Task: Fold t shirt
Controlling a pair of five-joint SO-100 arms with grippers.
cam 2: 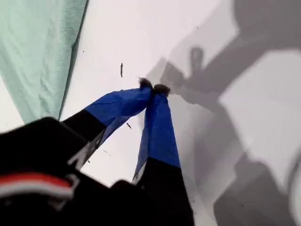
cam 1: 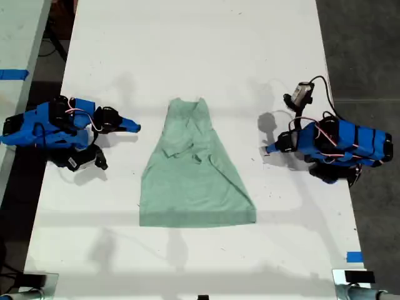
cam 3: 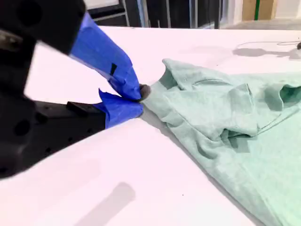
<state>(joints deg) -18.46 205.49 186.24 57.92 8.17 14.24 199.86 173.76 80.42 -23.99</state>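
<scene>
The pale mint-green t shirt (cam 1: 194, 175) lies on the white table (cam 1: 200, 56), collar toward the far edge, sleeves folded in so it is narrow at the top and wide at the hem. My first gripper (cam 1: 270, 149) rests at the exterior view's right, shut and empty, its tips (cam 2: 153, 87) on bare table a short way from the t shirt (cam 2: 37, 52). At the exterior view's left, my second gripper (cam 1: 134, 127) is shut with nothing in it. Its tips (cam 3: 140, 100) point at the t shirt's (cam 3: 235, 122) shoulder edge, and the exterior view shows a gap between them.
A small grey module (cam 1: 303, 94) with a black cable sits beside the first arm. Blue tape (cam 1: 354, 256) marks the table's near corner at the exterior view's right. A second table with blue tape (cam 1: 12, 74) stands at that view's left. Dark floor borders both sides.
</scene>
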